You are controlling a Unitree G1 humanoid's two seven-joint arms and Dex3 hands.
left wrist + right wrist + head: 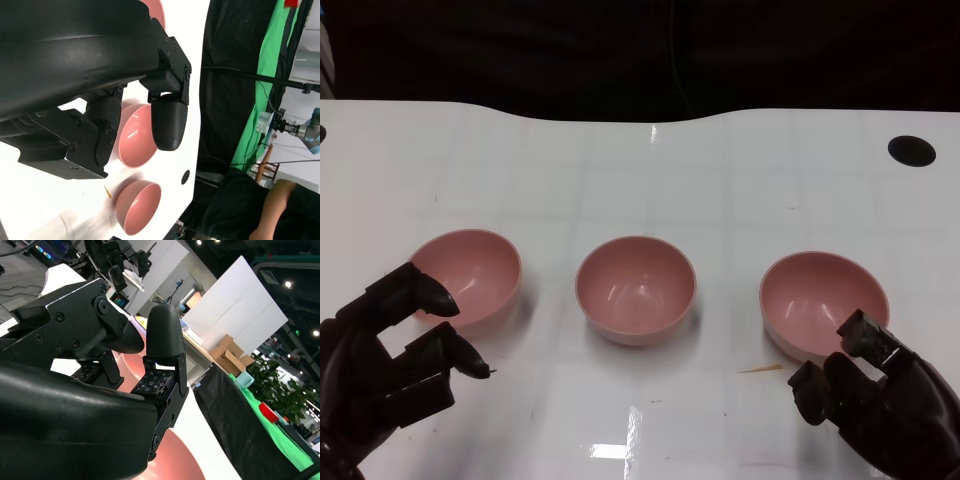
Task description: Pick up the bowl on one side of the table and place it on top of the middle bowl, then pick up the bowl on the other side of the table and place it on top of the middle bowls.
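Note:
Three pink bowls stand in a row on the white table (640,170): the left bowl (470,272), the middle bowl (636,288) and the right bowl (823,300). My left hand (390,350) hovers at the left bowl's near-left side, fingers apart and empty, one fingertip overlapping the rim. My right hand (880,395) sits just in front of the right bowl, fingers nearly closed and holding nothing. In the left wrist view the middle bowl (134,137) and right bowl (140,212) show beyond my fingers (169,122). The right wrist view shows pink bowl surface (177,460) under my fingers (164,337).
A black round hole (911,150) lies in the table's far right corner. A small tan scrap (760,369) lies in front of the right bowl. The table's far edge meets a dark backdrop. A person's arm (280,210) appears beyond the table in the left wrist view.

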